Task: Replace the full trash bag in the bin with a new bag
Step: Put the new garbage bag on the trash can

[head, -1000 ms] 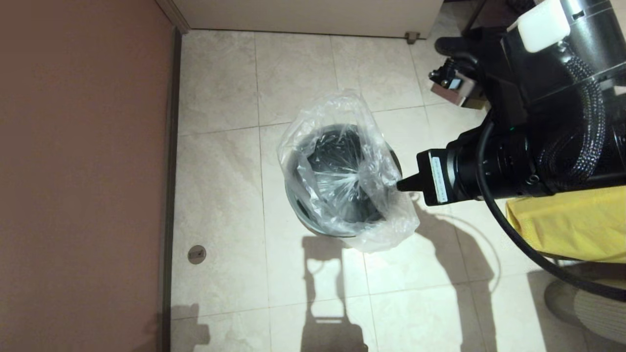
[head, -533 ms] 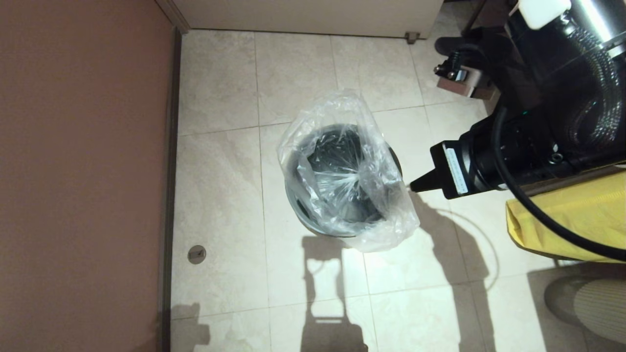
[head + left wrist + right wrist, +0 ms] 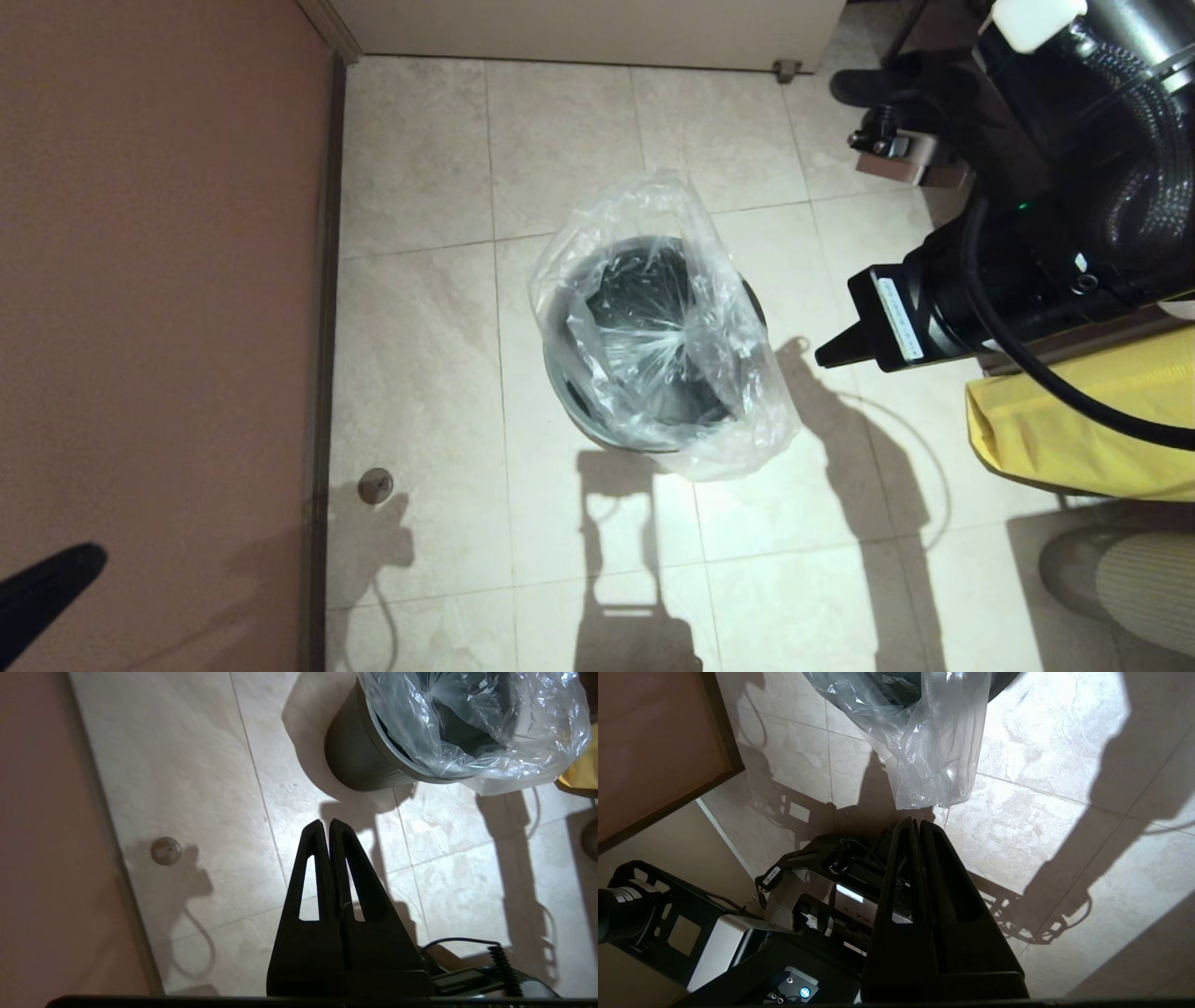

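Note:
The bin [image 3: 556,378] stands on the tiled floor in the middle of the head view. The new bag [image 3: 738,373] sits loosely in it, its star-gathered seal [image 3: 668,343] over the opening and its mouth hanging over the bin's right and near side. My right gripper [image 3: 825,356] is shut and empty, a short way right of the bag and apart from it. In the right wrist view that gripper [image 3: 916,822] points just below the hanging bag [image 3: 934,756]. My left gripper [image 3: 325,823] is shut and empty, low at the left, away from the bin [image 3: 355,760].
A brown wall [image 3: 159,280] runs along the left. A yellow sack [image 3: 1074,429] lies at the right under my right arm. A round metal floor fitting [image 3: 375,485] sits near the wall. A grey ribbed object [image 3: 1120,583] is at the bottom right.
My right gripper has drawn back to the right, away from the bag's edge. The tip of my left gripper has come into the head view at the bottom left. The bag has not moved.

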Motion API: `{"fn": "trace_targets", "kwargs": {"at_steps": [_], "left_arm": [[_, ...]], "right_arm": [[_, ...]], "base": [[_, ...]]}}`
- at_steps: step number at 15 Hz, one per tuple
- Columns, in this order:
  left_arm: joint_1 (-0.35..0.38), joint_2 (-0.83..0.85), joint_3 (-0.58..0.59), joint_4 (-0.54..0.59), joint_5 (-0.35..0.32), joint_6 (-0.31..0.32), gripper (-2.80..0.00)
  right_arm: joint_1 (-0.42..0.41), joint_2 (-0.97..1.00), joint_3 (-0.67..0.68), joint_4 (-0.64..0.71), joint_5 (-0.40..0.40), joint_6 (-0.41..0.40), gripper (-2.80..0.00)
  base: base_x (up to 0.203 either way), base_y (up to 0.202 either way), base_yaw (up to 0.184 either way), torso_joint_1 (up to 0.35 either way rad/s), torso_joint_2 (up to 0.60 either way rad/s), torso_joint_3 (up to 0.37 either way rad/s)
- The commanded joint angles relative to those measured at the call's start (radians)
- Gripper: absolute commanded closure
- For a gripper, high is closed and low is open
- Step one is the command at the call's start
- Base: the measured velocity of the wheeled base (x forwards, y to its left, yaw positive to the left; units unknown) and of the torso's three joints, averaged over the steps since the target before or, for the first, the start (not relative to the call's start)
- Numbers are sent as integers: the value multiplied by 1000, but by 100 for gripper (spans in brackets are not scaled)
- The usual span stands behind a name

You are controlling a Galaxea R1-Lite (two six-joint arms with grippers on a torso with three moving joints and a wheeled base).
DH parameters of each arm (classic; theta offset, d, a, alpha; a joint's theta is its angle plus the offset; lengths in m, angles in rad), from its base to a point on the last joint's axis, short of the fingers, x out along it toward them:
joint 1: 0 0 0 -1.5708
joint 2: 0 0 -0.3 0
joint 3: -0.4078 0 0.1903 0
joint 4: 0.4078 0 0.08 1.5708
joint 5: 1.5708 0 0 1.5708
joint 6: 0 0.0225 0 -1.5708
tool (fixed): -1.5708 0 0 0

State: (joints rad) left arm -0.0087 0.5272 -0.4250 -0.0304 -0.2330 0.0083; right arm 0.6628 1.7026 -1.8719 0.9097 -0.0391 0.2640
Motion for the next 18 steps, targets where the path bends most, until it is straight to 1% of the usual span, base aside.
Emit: {"fn": "trace_targets", "kwargs": {"at_steps": [1, 2, 3, 6, 8, 9, 10, 11, 12, 14, 15, 17, 18], "left_arm": [[-9, 317, -107, 5, -18, -4, 0], [-25, 440, -170, 15, -32, -22, 0], [-55, 548, -224, 23, -44, -55, 0], [-129, 827, -339, 2, -54, -140, 0], [-167, 976, -418, -41, -54, -194, 0], [-186, 1036, -483, -58, -53, -233, 0], [-204, 1078, -540, -69, -53, -267, 0], [-221, 1114, -581, -77, -53, -287, 0], [-233, 1147, -617, -82, -54, -295, -280], [-243, 1220, -683, -106, -54, -301, -280], [-245, 1264, -710, -141, -52, -304, -280], [-245, 1321, -763, -259, -42, -316, -280], [-244, 1337, -783, -276, -42, -321, -280]], "right_arm": [[0, 6, -1, 3, -1, 1, 0], [0, 8, -1, 3, -1, 1, 0], [1, 8, -1, 3, -1, 1, 0], [1, 20, -1, 0, 1, 1, 0], [1, 33, -12, -9, 1, 1, 0], [1, 37, -13, -13, 3, 2, 0], [0, 39, -13, -14, 4, 4, 0], [-2, 42, -12, -14, 5, 6, 0], [-3, 49, -13, -15, 5, 6, 0], [-2, 59, -15, -50, 9, 6, 0], [1, 63, -16, -63, 10, 6, 0], [3, 62, -15, -64, 10, 6, 0], [0, 62, -15, -64, 10, 6, 0]], "base": [[0, 0, 0, 0, 0, 0], [0, 0, 0, 0, 0, 0], [0, 0, 0, 0, 0, 0], [0, 0, 0, 0, 0, 0], [0, 0, 0, 0, 0, 0], [0, 0, 0, 0, 0, 0], [0, 0, 0, 0, 0, 0], [0, 0, 0, 0, 0, 0], [0, 0, 0, 0, 0, 0], [0, 0, 0, 0, 0, 0], [0, 0, 0, 0, 0, 0], [0, 0, 0, 0, 0, 0], [0, 0, 0, 0, 0, 0]]}}
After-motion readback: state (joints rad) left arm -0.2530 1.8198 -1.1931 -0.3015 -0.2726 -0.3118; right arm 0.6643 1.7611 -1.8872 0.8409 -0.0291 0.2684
